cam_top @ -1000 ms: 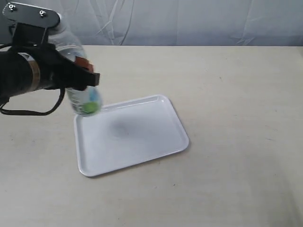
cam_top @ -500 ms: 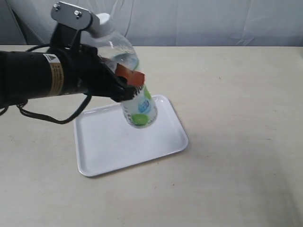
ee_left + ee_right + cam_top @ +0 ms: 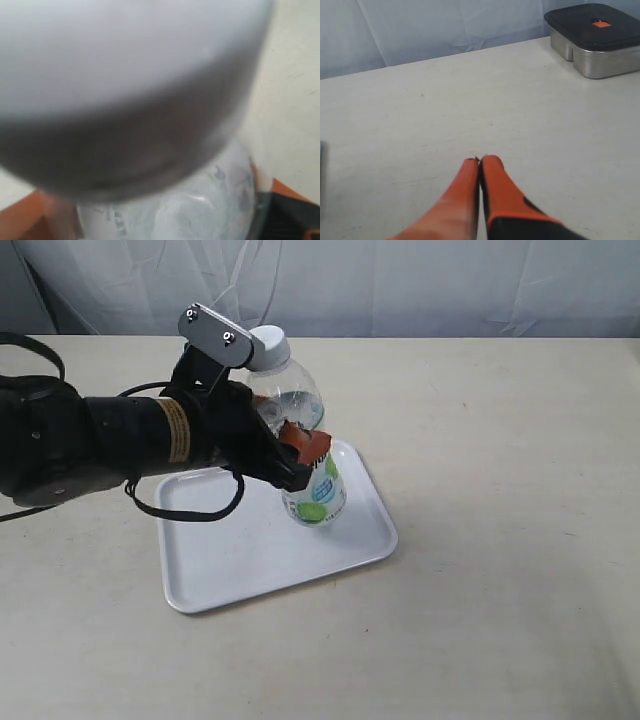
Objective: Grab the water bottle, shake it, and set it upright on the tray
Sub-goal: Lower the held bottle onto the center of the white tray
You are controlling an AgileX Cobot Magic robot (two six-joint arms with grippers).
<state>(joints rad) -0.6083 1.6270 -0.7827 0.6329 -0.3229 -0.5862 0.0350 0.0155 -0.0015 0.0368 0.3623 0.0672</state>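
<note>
The water bottle (image 3: 300, 430), clear with a white cap and a white-green label, stands tilted with its base at the right part of the white tray (image 3: 230, 560). My left gripper (image 3: 300, 448) is shut on its middle, orange fingers on both sides. In the left wrist view the blurred white cap fills most of the picture, with the bottle's body (image 3: 170, 210) below it. My right gripper (image 3: 480, 161) is shut on nothing above bare table; it is outside the exterior view.
The black left arm (image 3: 90, 445) reaches over the tray's left and rear rim. A metal box with a dark lid (image 3: 592, 35) stands on the table near the backdrop in the right wrist view. Beige tabletop surrounds the tray.
My left gripper carried the bottle rightward and down, from left of the tray to over its right part. The bottle swung from cap-left tilt toward upright.
</note>
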